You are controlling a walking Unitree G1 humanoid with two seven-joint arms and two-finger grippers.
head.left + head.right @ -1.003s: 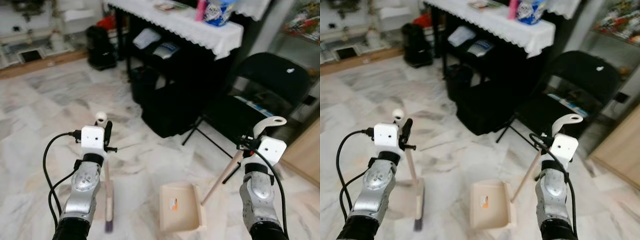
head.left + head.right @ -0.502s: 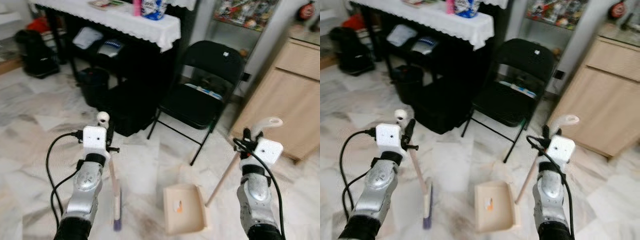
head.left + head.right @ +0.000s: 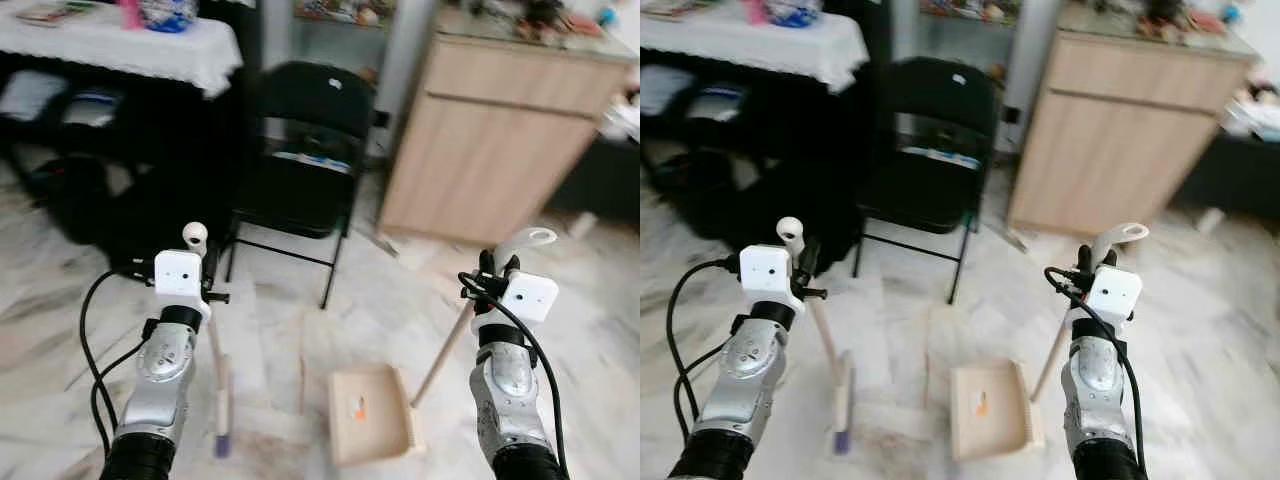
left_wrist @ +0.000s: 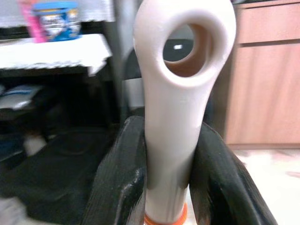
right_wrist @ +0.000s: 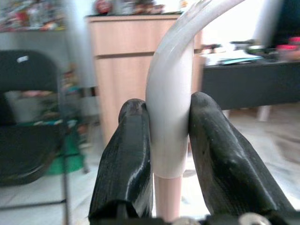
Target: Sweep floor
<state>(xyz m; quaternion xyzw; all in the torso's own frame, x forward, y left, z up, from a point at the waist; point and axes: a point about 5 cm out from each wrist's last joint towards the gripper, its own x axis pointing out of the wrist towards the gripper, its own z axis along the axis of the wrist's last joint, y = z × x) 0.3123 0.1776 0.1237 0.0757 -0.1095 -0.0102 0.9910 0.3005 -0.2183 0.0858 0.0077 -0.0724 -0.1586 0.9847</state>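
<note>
Marble floor (image 3: 300, 310), black folding chair (image 3: 300, 150) and wooden cabinet (image 3: 490, 150) far | left gripper (image 4: 164, 178) jaws pinching broom (image 3: 218, 375) handle, brush head on floor near left | right gripper (image 5: 168, 154) jaws pinching dustpan (image 3: 370, 425) handle, pan on floor near centre

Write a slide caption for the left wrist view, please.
Left gripper shut on the cream plastic broom handle, black folding chair and wooden cabinet behind.
</note>
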